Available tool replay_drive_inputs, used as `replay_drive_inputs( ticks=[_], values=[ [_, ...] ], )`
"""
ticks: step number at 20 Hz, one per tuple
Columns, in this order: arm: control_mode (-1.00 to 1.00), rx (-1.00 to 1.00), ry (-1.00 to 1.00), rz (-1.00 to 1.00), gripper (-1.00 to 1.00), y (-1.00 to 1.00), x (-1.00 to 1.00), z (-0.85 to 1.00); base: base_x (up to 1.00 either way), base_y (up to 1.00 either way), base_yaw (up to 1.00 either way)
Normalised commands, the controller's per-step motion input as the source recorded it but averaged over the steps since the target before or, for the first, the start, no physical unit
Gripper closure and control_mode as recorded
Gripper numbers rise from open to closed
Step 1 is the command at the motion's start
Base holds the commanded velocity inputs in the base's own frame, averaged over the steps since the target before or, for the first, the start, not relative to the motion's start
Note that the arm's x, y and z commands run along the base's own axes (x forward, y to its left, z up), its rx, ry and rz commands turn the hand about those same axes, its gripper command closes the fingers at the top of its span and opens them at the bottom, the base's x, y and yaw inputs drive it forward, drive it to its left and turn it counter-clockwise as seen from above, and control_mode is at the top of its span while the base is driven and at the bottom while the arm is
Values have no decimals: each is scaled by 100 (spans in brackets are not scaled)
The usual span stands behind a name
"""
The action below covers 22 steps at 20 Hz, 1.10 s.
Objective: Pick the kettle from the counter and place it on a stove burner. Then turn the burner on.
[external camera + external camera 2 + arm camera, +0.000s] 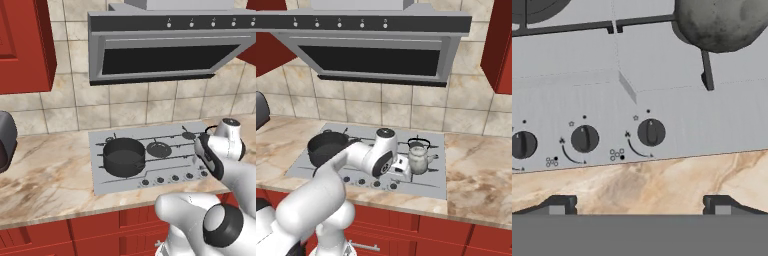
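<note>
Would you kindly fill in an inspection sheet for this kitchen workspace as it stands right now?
Surface: marbled counter around a grey cooktop.
Job's things: kettle already on the cooktop's right grate; knobs along the front edge.
Clutter: black pot on a left burner.
Claw: claw open, empty, above the front edge near the knobs.
Cables: nothing seen.
Surroundings: hood, tiled wall, red cabinets.

Kettle (419, 156): small, squat, silver-grey metal, thin black arched handle on top, short spout; upright on the grey cooktop's right side, resting on the black grate bars.
Stove burner (188, 135): small round dark cap under thin grate bars, at the cooktop's back right.
Counter (481, 172): beige-brown marbled stone with darker streaks, surrounding the cooktop, above red cabinet fronts.
</note>
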Motion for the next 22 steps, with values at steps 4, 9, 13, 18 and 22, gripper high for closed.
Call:
replay_drive_inputs(
  ticks=[4, 9, 13, 18, 22],
  values=[
    [-100, 0, 0, 2, -100, -7, 10, -24, 0, 0, 0],
    [-100, 0, 0, 2, -100, -6, 13, -21, 0, 0, 0],
    [-100, -3, 0, 1, -100, 0, 19, -29, 0, 0, 0],
    [-100, -2, 0, 2, -100, 0, 20, -28, 0, 0, 0],
    [-100, 0, 0, 3, -100, -9, 16, -25, 0, 0, 0]
  ],
)
